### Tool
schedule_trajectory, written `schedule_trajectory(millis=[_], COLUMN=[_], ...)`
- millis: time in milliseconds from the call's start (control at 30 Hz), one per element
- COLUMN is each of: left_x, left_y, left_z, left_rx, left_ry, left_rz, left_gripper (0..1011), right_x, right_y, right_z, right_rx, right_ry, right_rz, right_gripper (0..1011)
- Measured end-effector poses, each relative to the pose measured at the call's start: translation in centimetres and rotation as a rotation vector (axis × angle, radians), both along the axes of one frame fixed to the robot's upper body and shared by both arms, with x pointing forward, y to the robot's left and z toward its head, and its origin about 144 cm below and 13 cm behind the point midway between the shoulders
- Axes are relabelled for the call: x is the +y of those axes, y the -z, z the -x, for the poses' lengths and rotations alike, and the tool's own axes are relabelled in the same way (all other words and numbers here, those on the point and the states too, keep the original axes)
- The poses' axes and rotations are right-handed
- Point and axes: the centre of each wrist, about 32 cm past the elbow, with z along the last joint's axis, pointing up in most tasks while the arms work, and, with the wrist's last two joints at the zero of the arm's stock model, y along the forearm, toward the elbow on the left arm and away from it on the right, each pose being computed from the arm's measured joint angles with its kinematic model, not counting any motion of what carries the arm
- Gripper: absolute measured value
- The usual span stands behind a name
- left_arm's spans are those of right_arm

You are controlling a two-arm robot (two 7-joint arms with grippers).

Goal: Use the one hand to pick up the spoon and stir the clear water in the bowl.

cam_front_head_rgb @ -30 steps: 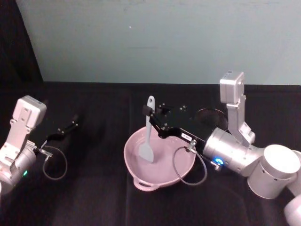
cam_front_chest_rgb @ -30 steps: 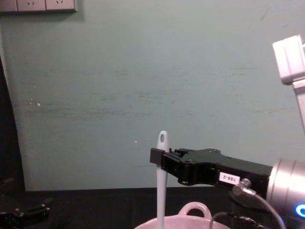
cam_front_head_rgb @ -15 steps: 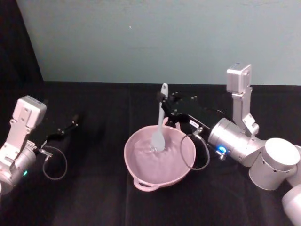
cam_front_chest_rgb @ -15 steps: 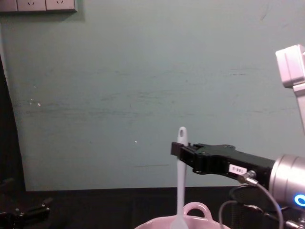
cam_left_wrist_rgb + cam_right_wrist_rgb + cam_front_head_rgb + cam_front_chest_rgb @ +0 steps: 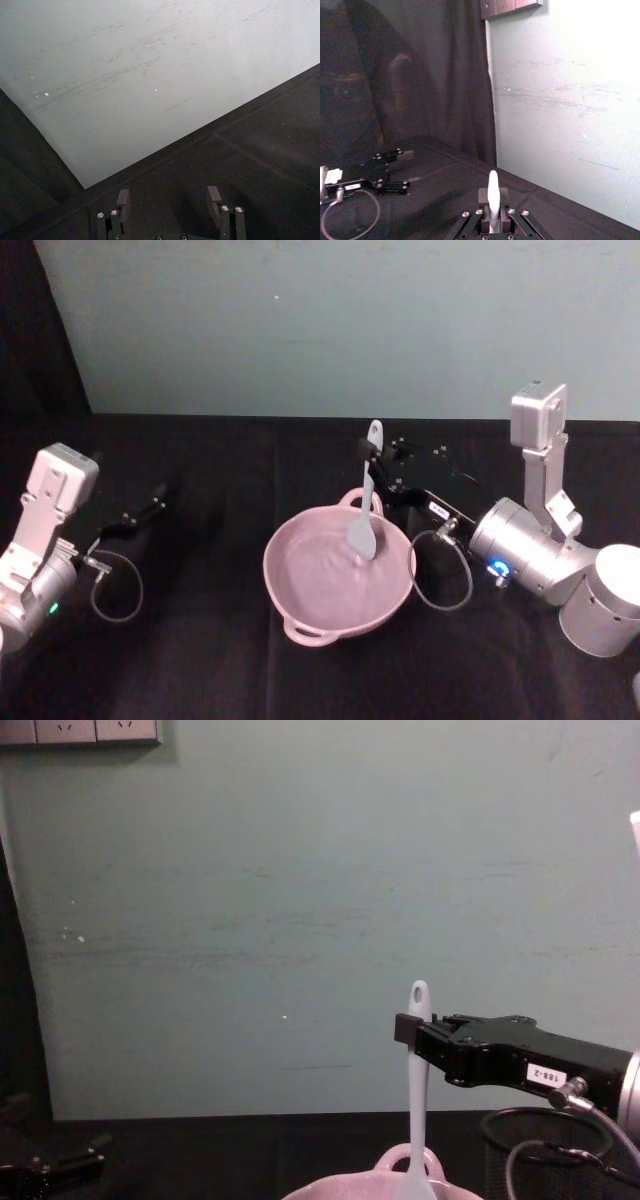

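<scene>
While pinching the spoon (image 5: 362, 533) handle tight in the right gripper (image 5: 368, 452), stirring the bowl (image 5: 300, 625).
Carried rightward since a second ago, blade hanging below the gripper; left gripper (image 5: 169, 196) parked, fingers apart.

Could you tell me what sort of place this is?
Probably a robot test bench: a black cloth-draped table, a plain pale teal wall with white sockets, and the right gripper holding a white plastic spoon.

We find the bowl (image 5: 290, 615) mid-table (image 5: 200, 660), with the spoon (image 5: 365, 515) standing upright in its far right part. Our right gripper (image 5: 366, 453) holds the handle from the right, and our left gripper (image 5: 150, 505) sits well left of the bowl.
</scene>
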Motion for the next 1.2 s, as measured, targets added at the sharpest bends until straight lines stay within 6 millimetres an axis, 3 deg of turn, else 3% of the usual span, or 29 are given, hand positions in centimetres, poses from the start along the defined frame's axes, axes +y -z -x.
schedule_trajectory(millis=[633,967,1200], left_x=[0.0,0.0,0.0], left_y=[0.0,0.0,0.0], left_z=[0.0,0.0,0.0], left_rx=[0.0,0.0,0.0], left_ry=[0.0,0.0,0.0], left_rz=[0.0,0.0,0.0], left_gripper=[1005,1005,1005], right_x=[2.9,4.3,3.9], right_y=[0.2,0.6,0.9], right_z=[2.9,1.7,0.4], right_rx=[0.017,0.035,0.043], right_ry=[-0.153,-0.139,-0.081], right_rz=[-0.017,-0.056,-0.059], right_gripper=[114,114,114])
